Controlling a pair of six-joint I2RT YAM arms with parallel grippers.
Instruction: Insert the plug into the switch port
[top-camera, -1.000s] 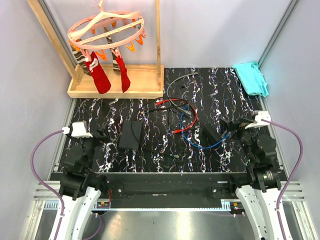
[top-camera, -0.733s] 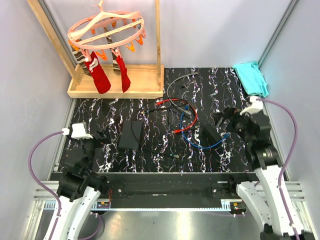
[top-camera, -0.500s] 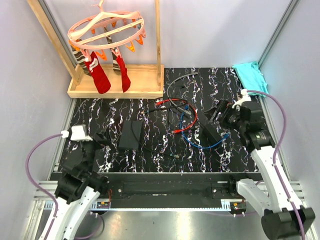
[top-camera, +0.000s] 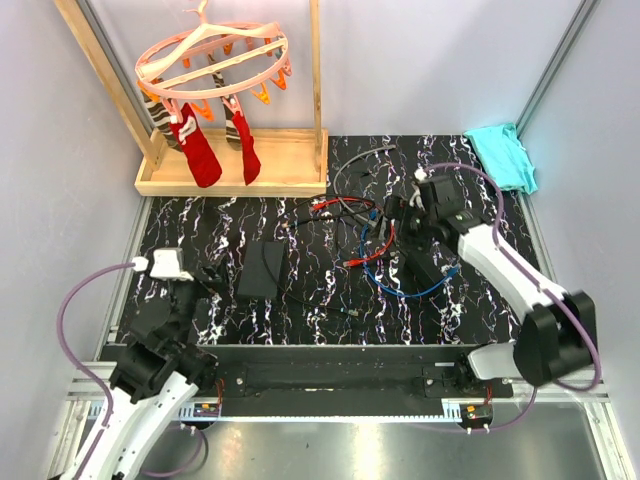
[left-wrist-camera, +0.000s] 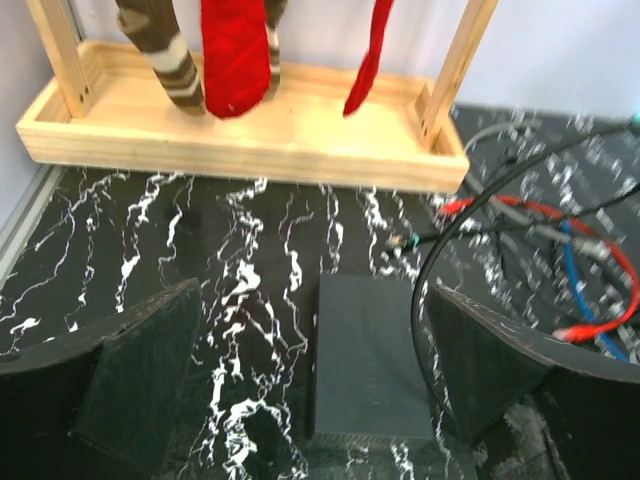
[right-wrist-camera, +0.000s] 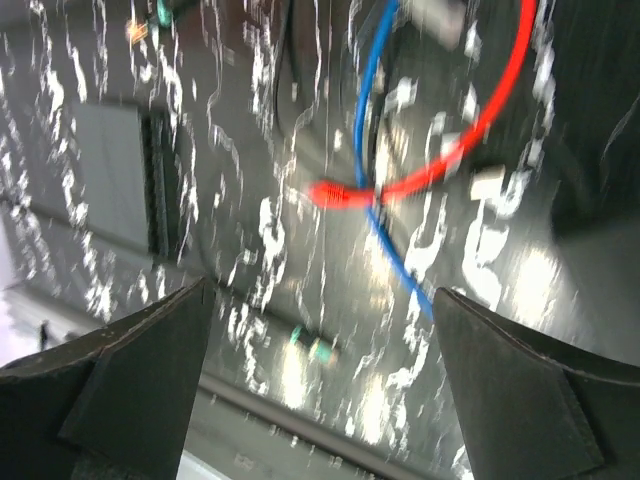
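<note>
**Plug not yet taken**

On the table (top-camera: 300, 320) the switch (top-camera: 261, 268) is set left of centre, long axis near-to-far, just before the wide-spread, empty left gripper (top-camera: 207, 273); the right gripper (top-camera: 400, 222), equally wide, is held over the cables (top-camera: 378, 243), nearest the red plug (top-camera: 352, 261).

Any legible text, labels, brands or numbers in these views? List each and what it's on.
None readable in any view.
Flat black box: top face looks blank; any marking is too faint to read.
Cables: no tags or print legible; the right wrist view is motion-blurred.
Wooden rack and teal cloth: no text visible.
</note>
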